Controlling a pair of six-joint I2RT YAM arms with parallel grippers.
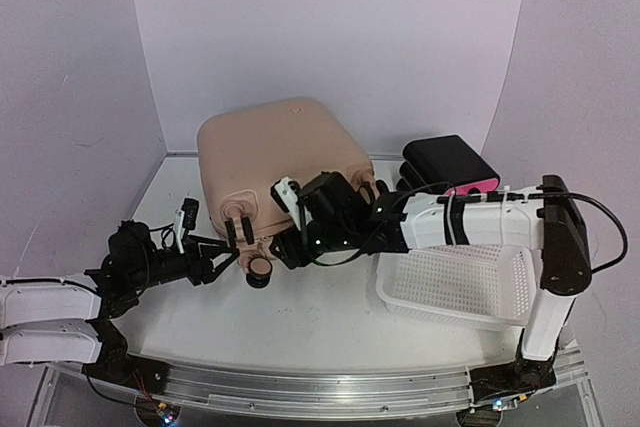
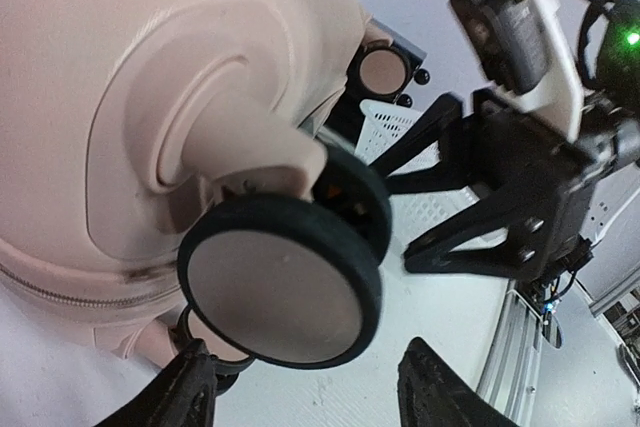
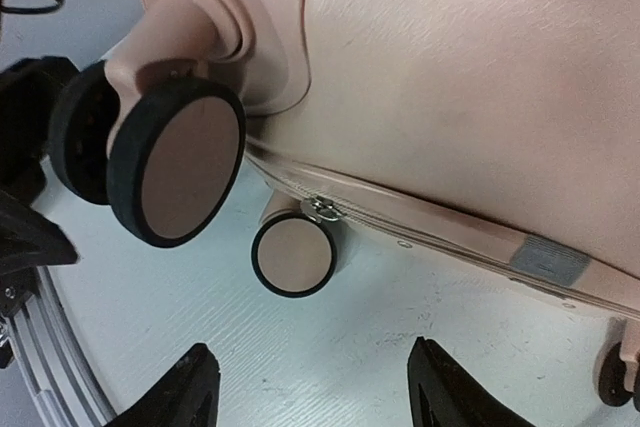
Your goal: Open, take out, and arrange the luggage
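Note:
The pale pink suitcase [image 1: 270,152] lies shut at the back middle of the table, its wheels facing the arms. My left gripper [image 1: 226,250] is open and empty, just in front of its near left wheel [image 2: 275,287]; in the left wrist view the gripper [image 2: 312,399] sits below that wheel. My right gripper [image 1: 288,245] is open and empty beside it, near the suitcase's lower edge. In the right wrist view the gripper [image 3: 318,397] hovers over bare table below the closed zipper and its metal pull [image 3: 322,209], with two wheels [image 3: 185,162] to the left.
A white perforated basket [image 1: 460,282] sits at the front right under the right arm. A black-and-pink box [image 1: 450,165] stands behind it, right of the suitcase. Pale walls close off the back and sides. A metal rail [image 1: 300,387] runs along the near edge.

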